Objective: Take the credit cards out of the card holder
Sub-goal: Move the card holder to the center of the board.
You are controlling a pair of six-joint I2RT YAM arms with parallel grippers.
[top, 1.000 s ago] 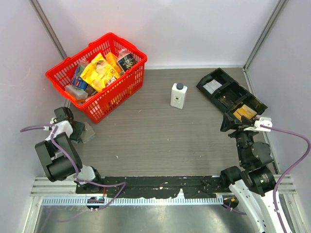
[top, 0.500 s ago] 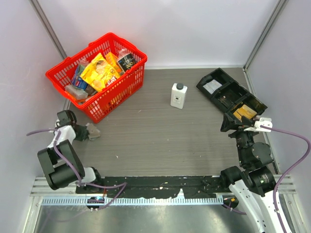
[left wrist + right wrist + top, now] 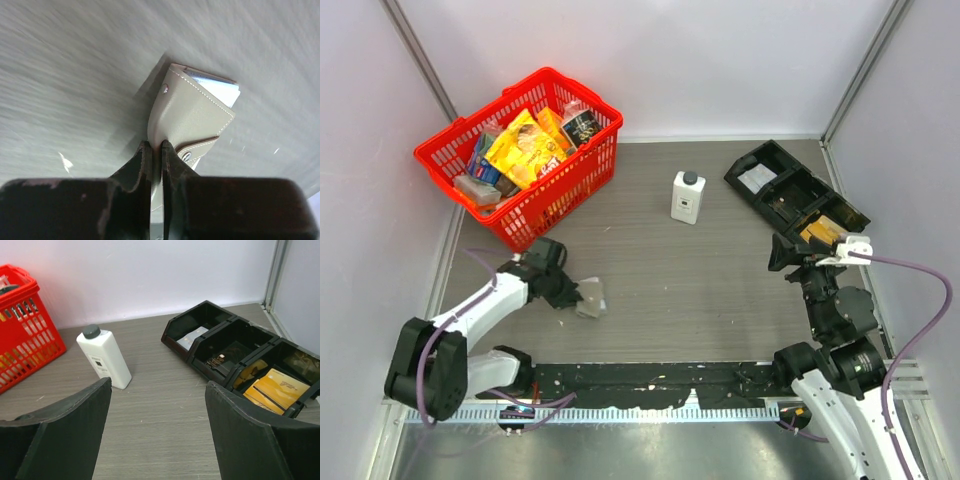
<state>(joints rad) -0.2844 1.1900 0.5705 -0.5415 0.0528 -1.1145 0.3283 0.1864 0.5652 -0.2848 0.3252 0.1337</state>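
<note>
Left pincer: narrow, its two fingers nearly together and clamped on one thin edge of the card holder. The holder is taupe with pale stitching and a snap stud near one corner. It sits at the tip of the left arm, over the near-left part of the surface, on the near side of the red basket and well apart from the white bottle. A shadow lies under it. Whether its far end touches the surface cannot be told.

Credit cards: inside the holder. Only pale blue and whitish edges show, projecting slightly from the end farthest from the pincer. Their number cannot be told.

Right pincer: wide, with nothing between its fingers. It hangs above the right side of the surface, just beside the near end of the black tray, and faces the bottle and the tray.

Black tray: at the far right, set at an angle, divided into compartments. Orange packets lie in the compartment nearest the right arm. A pale item lies in the farthest one.

Basket: at the far left, filled with packaged goods.
</note>
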